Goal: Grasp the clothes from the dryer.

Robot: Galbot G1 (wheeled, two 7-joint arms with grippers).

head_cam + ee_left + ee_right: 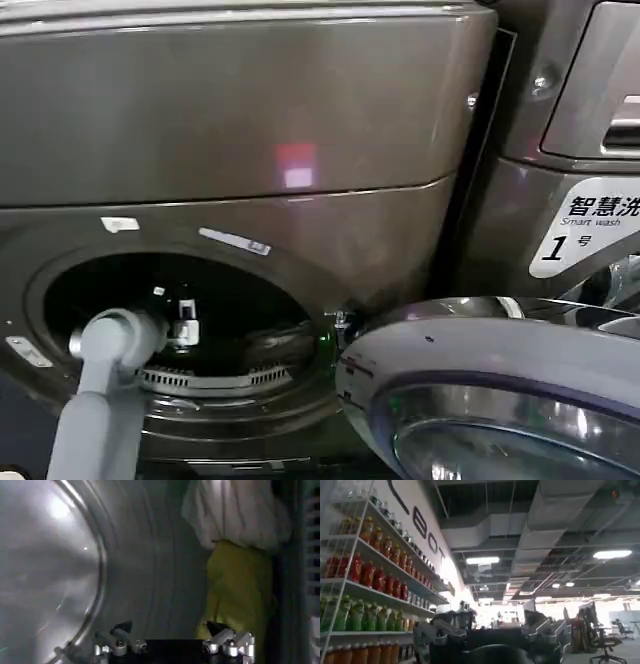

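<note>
Left pincer (172,630) open inside dryer (250,150) drum, near clothes (240,555).

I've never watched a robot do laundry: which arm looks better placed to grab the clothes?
Probably the left. Its claw is open inside the dryer, facing the clothes. The right claw, also open, points off toward the room.

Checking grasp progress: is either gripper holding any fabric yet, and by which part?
Nothing is held. The left gripper is open inside the dark bronze-grey dryer's drum, short of the yellow-green cloth. The right gripper is open, empty.
</note>
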